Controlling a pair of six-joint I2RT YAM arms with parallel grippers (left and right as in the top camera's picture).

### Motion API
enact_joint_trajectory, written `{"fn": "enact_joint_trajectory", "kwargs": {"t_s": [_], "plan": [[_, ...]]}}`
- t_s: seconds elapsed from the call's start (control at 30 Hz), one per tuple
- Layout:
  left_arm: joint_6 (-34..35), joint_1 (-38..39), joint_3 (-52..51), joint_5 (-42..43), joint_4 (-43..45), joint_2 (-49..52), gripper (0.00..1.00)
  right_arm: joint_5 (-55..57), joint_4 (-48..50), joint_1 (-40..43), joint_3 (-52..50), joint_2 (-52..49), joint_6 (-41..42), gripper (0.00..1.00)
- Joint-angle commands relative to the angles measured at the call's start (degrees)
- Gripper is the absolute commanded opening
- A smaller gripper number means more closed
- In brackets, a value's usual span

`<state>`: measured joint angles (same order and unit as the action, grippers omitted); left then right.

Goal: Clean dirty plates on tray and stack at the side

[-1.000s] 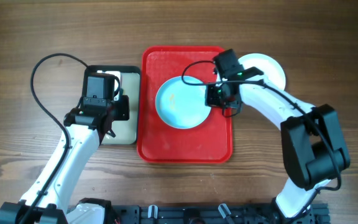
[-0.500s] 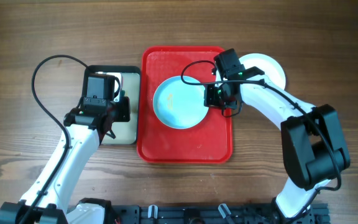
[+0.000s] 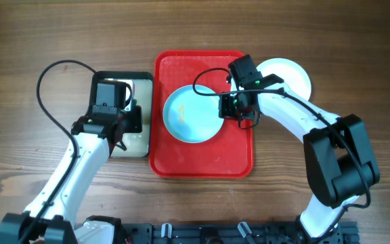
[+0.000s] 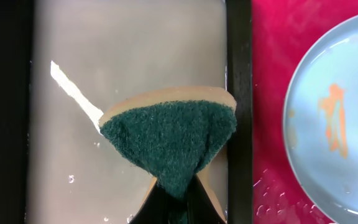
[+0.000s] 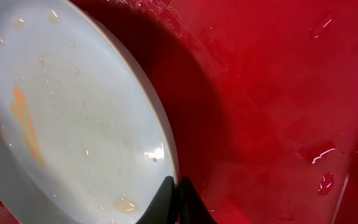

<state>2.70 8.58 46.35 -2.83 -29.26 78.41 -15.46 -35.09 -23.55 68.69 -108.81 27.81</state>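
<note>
Change: over the last second the dirty plate (image 3: 193,114) has slid a little toward the left edge of the red tray (image 3: 202,161), closer to the basin side. My right arm has moved with it; my left arm has moved slightly.
Dirty plate: it is pale aqua and sits in the middle of the tray. An orange smear (image 4: 334,118) is unwiped on its face. The wrist view shows a dark shadow under its right rim, so I judge that edge is tilted up off the tray.
Right gripper (image 5: 174,198): its fingers are pinched closed on the plate's right rim.
Left gripper (image 4: 176,200): it is clamped on the green scouring sponge (image 4: 169,140), which bunches at the pinch.
Sponge: it hangs over the cloudy water of the black-rimmed basin (image 4: 238,93), near the basin's right wall. I cannot tell whether it touches the water.
Side stack: a white plate (image 3: 291,73) rests on the table beyond the tray's right edge, partly hidden by my right arm. I cannot count how many plates are there.
Meaning for the task: I read the shift as bringing the plate within the sponge's reach. Scrubbing of this plate has not begun, and stacking comes after that.
</note>
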Motion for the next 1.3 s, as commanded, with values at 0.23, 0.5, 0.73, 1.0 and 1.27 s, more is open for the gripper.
{"fn": "enact_joint_trajectory", "kwargs": {"t_s": [0.23, 0.5, 0.73, 1.0, 1.27], "plan": [[0.8, -0.1, 0.4, 0.9, 1.0, 0.9, 0.04, -0.9, 0.2, -0.2, -0.6, -1.4, -0.8, 0.04], [0.8, -0.1, 0.4, 0.9, 1.0, 0.9, 0.04, -0.9, 0.2, -0.2, -0.6, -1.4, -0.8, 0.04], [0.8, 0.1, 0.4, 3.7, 1.0, -0.3, 0.04, -0.9, 0.2, -0.2, -0.6, -1.4, -0.8, 0.04], [0.8, 0.0, 0.4, 1.2, 1.4, -1.6, 0.04, -0.9, 0.3, -0.2, -0.6, -1.4, -0.8, 0.04], [0.9, 0.0, 0.4, 1.1, 0.1, -1.6, 0.04, -0.9, 0.4, -0.2, -0.6, -1.4, -0.8, 0.04]]}}
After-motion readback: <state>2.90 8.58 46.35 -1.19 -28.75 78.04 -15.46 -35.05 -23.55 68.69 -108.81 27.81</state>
